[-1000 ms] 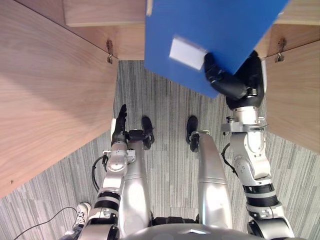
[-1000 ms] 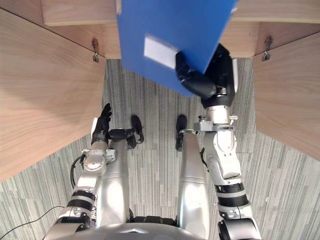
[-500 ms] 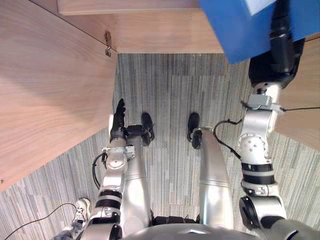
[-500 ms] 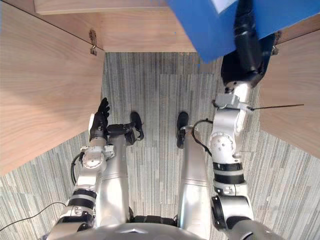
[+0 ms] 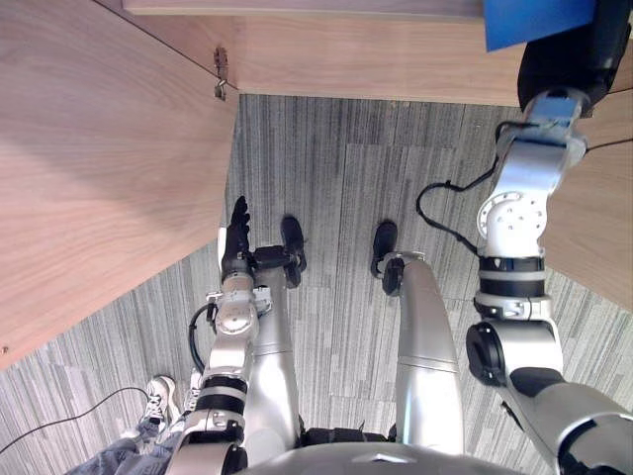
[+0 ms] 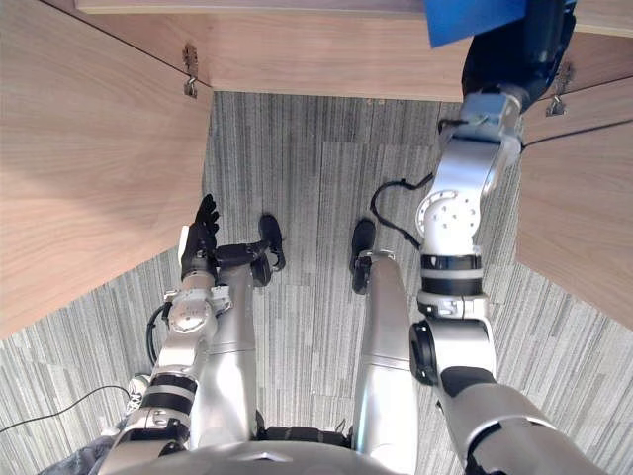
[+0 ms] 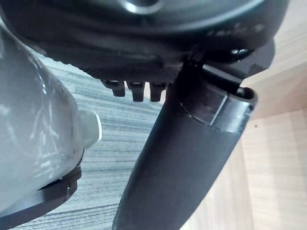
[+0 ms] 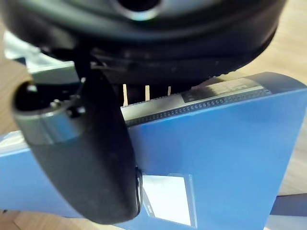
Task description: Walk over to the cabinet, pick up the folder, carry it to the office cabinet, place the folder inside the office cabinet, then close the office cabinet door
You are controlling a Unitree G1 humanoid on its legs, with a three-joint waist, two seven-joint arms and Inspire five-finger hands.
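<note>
1. The blue folder [image 5: 534, 20] is up off the floor, held over the wooden front edge of the office cabinet [image 5: 376, 64]. The view cuts it off, so I cannot tell whether any of it is already inside.
2. The right hand [image 8: 192, 38] pinches the folder. Its thumb [image 8: 91, 163] lies flat across the blue face, just beside a white label [image 8: 168, 199]. The fingers seem to sit behind the folder's open edge, but they are mostly hidden there.
3. In the head views the right arm stretches up towards the cabinet, and the folder stands out past the dark hand.
4. The left hand [image 5: 235, 242] hangs low and holds nothing. Its fingers are straight and close together, pointing towards the cabinet.
5. Both cabinet doors stand open. The left door [image 5: 99, 178] has a metal hinge [image 5: 220, 87] at its inner end. The right door [image 5: 603, 228] is on the other side, behind the raised arm.
6. The grey striped carpet floor [image 5: 336, 168] runs between the two doors up to the cabinet's base.
7. A person's shoe [image 5: 158, 406] rests on the floor at its near left corner, with a blue-jeaned leg just beside it.
</note>
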